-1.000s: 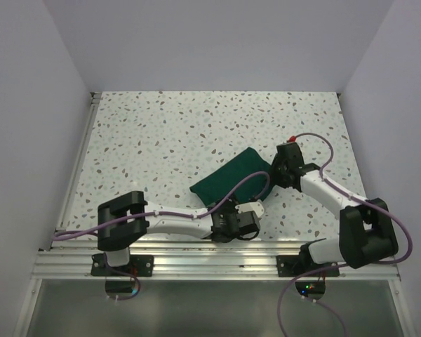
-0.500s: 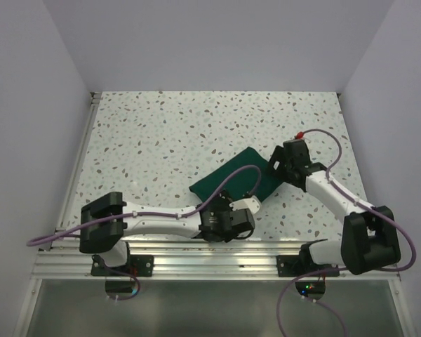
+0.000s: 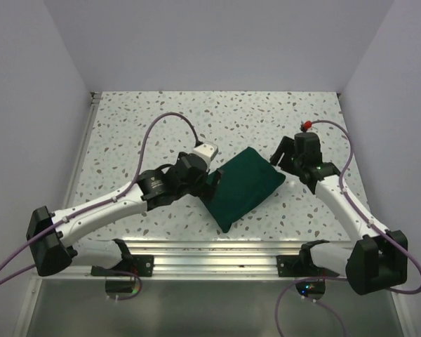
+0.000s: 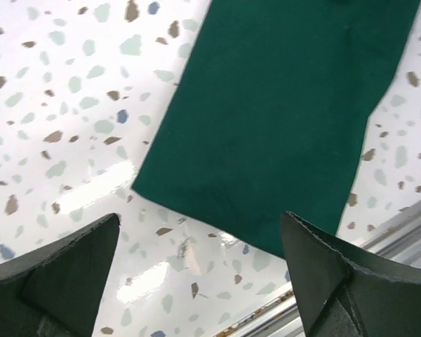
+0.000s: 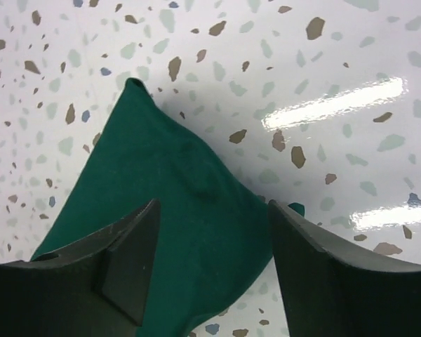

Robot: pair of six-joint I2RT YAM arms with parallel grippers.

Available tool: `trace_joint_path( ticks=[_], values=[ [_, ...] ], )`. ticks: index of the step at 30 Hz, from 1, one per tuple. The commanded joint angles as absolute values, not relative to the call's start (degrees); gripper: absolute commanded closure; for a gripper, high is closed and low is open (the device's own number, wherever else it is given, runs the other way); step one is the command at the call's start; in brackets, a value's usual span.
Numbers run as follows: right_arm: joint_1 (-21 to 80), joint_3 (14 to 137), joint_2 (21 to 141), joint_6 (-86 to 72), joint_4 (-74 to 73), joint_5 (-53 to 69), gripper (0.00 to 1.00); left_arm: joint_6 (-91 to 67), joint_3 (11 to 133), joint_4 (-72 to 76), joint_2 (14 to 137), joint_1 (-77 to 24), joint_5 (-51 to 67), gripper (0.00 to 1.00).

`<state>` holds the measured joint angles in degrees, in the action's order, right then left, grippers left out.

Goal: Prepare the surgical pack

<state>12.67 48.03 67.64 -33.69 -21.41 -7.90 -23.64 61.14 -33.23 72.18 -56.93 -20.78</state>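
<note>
Surgical pack [image 3: 244,188] lies as a plump green bundle on the speckled table [image 3: 147,126], between the two arms; from overhead the jaws are hard to read; the wrist views show the left gripper [image 4: 200,216] and right gripper [image 5: 212,203] spread wide, holding nothing, over the cloth.

Surgical pack [image 3: 244,184]: plump folded bundle of dark green matte fabric, diagonal on the speckled table [image 3: 147,126], near its front edge

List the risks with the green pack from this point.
1. The surgical pack lies free, its near corner close to the rail; a nudge from the open left fingers might slide it onto that.
2. The open right fingers hang over one corner; closing there may unfold it.
</note>
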Motion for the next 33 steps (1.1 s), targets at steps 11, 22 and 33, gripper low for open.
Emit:
trace_joint_path(
  ticks=[11,22,33],
  values=[
    [12.4,43.6,69.4,-36.4,-17.0,0.8,0.96,-27.9,52.9,-3.1,76.3,-57.8,10.5,0.3],
    [9.8,41.2,74.0,-35.7,-15.7,-5.4,1.0,-27.9,48.9,5.6,84.4,-65.0,10.7,0.35],
    [8.1,40.7,74.1,-34.5,-14.2,-3.8,1.0,-29.0,41.3,8.6,86.3,-65.1,8.4,0.41]
  ],
)
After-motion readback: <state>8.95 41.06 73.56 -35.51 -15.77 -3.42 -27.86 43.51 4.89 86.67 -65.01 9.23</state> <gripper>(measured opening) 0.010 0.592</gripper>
